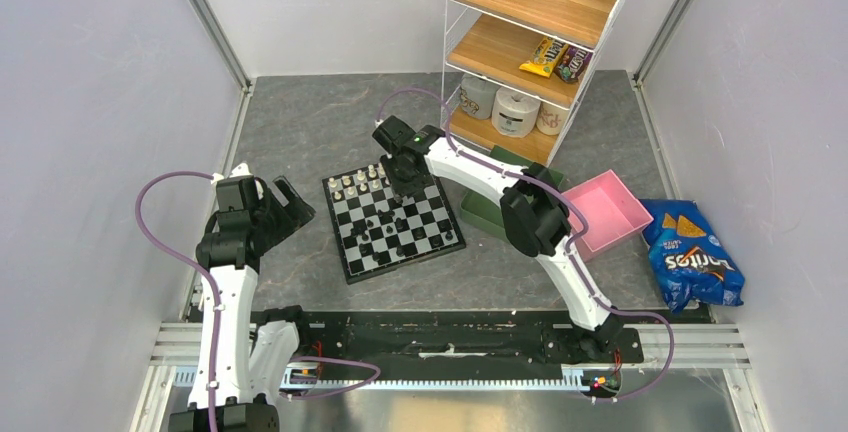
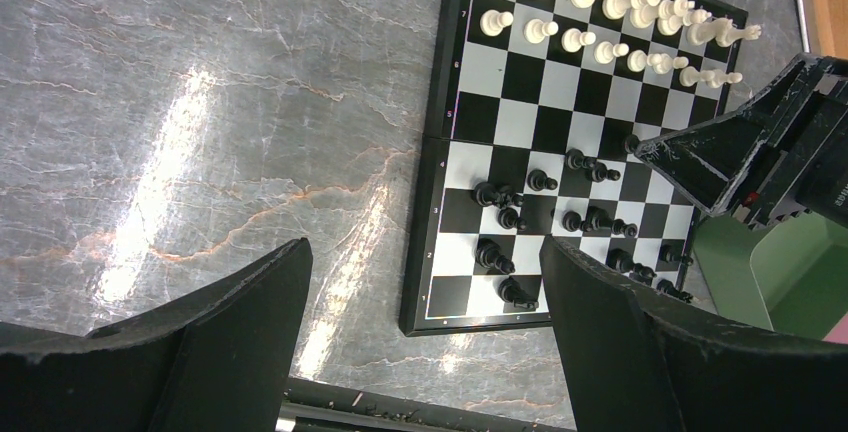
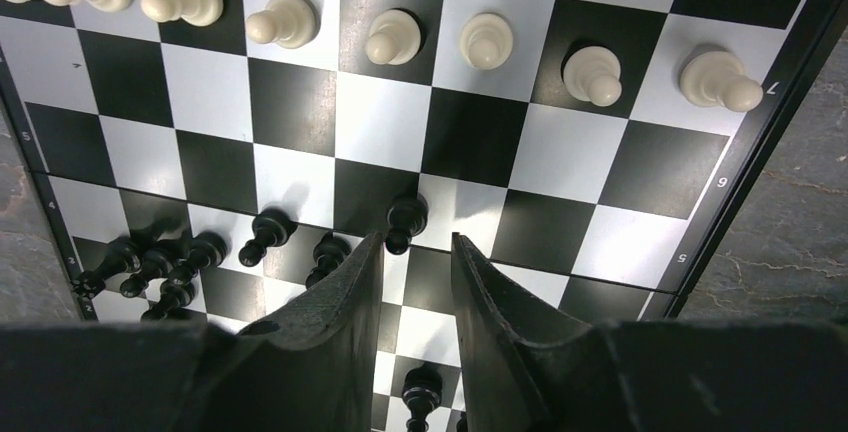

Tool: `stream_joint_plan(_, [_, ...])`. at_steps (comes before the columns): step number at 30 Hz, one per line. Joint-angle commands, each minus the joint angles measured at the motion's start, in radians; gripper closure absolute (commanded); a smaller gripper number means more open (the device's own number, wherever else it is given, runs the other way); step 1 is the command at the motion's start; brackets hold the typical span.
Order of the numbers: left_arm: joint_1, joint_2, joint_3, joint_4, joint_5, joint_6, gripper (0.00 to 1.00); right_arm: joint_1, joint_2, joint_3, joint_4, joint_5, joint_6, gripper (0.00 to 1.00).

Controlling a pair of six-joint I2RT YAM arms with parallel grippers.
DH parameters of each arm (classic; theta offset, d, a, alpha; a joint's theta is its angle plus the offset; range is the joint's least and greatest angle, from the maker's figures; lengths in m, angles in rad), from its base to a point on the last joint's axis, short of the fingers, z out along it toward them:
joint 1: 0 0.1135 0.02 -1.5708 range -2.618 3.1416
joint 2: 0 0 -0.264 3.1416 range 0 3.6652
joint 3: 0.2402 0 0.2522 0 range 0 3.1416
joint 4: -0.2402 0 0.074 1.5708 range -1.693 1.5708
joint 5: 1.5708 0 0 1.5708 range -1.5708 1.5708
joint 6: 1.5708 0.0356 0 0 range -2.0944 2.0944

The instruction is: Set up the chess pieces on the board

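Ahead of the right gripper (image 3: pixel 417 244) tips: 8 cream pawns (image 3: pixel 392 37) in 1 row; the cream back rank beyond them can't be counted. Around the tips the black pieces (image 3: pixel 265 235) bunch up, approx 16, exact no. unclear. 1 board (image 3: pixel 385 122). To the gripper's right, 2 trays — 1 green tray (image 1: pixel 480 214), 1 pink tray (image 1: pixel 612 210) — plus 1 chip bag (image 1: pixel 695 262). Beyond it: 1 shelf unit (image 1: pixel 510 47) w/ 2 candy packs (image 1: pixel 557 56), 3 rolls (image 1: pixel 515 112).

The chess pieces (image 3: pixel 393 37) are cream-white and black, the board (image 2: pixel 510 122) chequered black-and-white, the table (image 2: pixel 200 52) marbled grey.
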State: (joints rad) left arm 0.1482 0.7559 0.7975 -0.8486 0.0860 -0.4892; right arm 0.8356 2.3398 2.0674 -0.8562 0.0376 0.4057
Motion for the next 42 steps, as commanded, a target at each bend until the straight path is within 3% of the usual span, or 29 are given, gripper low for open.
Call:
stream_joint_plan(1, [-0.002,-0.011,0.0,0.04,-0.003,-0.025,0.09,0.0,0.008,0.062,-0.001,-0.021,-0.021,0.62])
stream_joint_plan(5, [-0.002,-0.01,0.0,0.04,-0.004,-0.026,0.09,0.001,0.023,0.072,-0.002,-0.017,-0.024,0.66])
stream_joint_plan(8, [-0.001,-0.009,-0.001,0.04,-0.004,-0.026,0.09,0.0,0.031,0.084,-0.006,-0.016,-0.033,0.75])
stream_joint_plan(16, [-0.001,-0.005,-0.001,0.039,-0.002,-0.026,0.09,0.0,0.046,0.108,-0.021,-0.021,-0.037,0.71])
stream_joint_plan(25, [-0.001,-0.005,-0.001,0.04,0.0,-0.026,0.09,0.0,0.005,0.082,-0.023,-0.01,-0.047,0.89])
stream_joint_plan(32, [-0.001,-0.005,-0.001,0.04,0.0,-0.026,0.09,-0.007,-0.176,-0.104,0.025,0.06,-0.064,0.89])
stream_joint_plan(42, [-0.001,-0.007,-0.001,0.04,0.004,-0.025,0.09,-0.013,-0.329,-0.346,0.057,0.017,-0.026,0.89])
